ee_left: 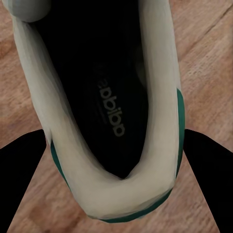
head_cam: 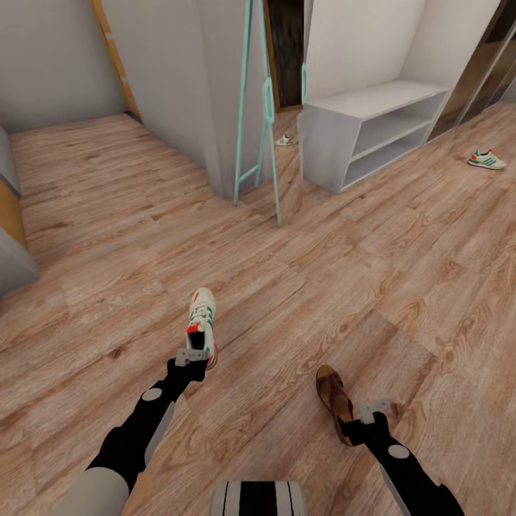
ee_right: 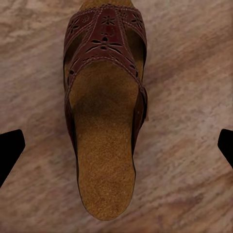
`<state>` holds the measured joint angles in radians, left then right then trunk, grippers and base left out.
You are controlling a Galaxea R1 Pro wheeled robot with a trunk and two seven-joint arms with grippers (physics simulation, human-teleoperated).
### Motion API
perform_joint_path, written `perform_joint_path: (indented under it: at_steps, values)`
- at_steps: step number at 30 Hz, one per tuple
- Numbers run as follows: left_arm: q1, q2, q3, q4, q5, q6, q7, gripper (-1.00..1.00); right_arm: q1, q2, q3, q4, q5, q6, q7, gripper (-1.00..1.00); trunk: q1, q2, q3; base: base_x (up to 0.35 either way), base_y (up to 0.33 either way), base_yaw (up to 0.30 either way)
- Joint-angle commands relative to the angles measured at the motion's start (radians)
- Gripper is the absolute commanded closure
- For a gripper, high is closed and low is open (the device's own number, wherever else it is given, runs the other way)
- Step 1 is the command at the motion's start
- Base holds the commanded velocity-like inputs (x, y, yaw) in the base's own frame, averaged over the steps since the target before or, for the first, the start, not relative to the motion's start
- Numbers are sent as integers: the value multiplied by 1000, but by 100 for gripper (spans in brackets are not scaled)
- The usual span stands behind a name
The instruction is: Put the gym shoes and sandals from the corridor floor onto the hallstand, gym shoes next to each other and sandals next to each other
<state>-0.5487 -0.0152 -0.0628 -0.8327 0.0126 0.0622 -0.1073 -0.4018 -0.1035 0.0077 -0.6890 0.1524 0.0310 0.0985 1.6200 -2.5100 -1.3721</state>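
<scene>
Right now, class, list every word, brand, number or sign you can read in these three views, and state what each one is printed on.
"adidas": printed in small grey letters on the dark insole of the gym shoe in the left wrist view; soft, but the lettering reads as that brand.
Sandal: a cut-out pattern on the strap and no lettering.
Far gym shoe and hallstand: no text legible in the head view.

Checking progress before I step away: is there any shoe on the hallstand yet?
No, the hallstand top and its open shelves are bare in the head view, and one gym shoe lies on the floor beside it.
</scene>
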Motion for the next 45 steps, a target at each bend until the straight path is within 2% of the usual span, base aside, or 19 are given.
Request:
perform_joint_path:
  at_steps: [1, 28, 32, 36, 37, 45]
  values:
    - [0, 0, 1, -2, 1, 6, -3, 100, 0, -1, 1, -1, 9, 3, 3, -100, 0, 0, -1, 0, 0, 0]
    - [-3, 0, 2, -17, 7, 8, -3, 100, 0, -1, -1, -1, 9, 3, 7, -100, 12, -6, -103, 0, 0, 0]
    - [-4, -3, 1, -68, 7, 16, -3, 100, 0, -1, -1, -1, 9, 3, 7, -100, 13, -7, -123, 0, 0, 0]
    - [-3, -6, 0, -144, 7, 61, -2, 100, 0, -1, -2, -1, 8, 3, 7, -100, 15, -8, -144, 0, 0, 0]
    - [-2, -7, 0, -177, 6, 90, -1, 100, 0, -1, -2, -2, 8, 3, 7, -100, 16, -8, -150, 0, 0, 0]
    - [2, -8, -1, -292, 7, 175, 0, 100, 0, -1, -2, -3, 8, 3, 7, -100, 19, -10, -192, 0, 0, 0]
